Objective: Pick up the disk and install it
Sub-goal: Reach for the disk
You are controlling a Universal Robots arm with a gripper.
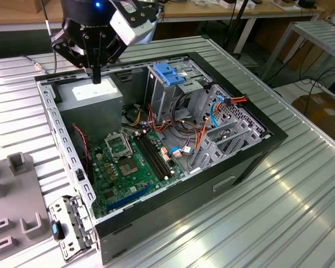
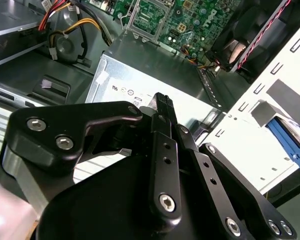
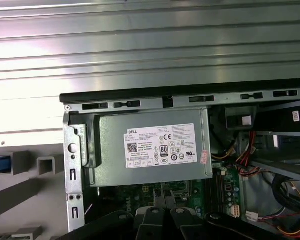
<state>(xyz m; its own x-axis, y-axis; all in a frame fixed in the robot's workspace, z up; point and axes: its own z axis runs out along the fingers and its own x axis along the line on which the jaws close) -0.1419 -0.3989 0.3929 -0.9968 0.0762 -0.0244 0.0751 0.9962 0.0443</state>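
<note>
While you watch the exterior view's left, the grey holder (image 1: 28,223) stands outside the case (image 1: 173,207); in the first wrist view the disk (image 3: 0,164) shows as a blue edge at that holder. Mid-scene, your gripper (image 1: 96,75) hangs over the power supply (image 1: 95,96), fingers pinched together on nothing; further right stands the blue-handled cage (image 1: 170,75)

One open computer case (image 1: 156,212), one power-supply box (image 1: 89,106), one motherboard (image 1: 128,167), one claw (image 1: 96,78).
</note>
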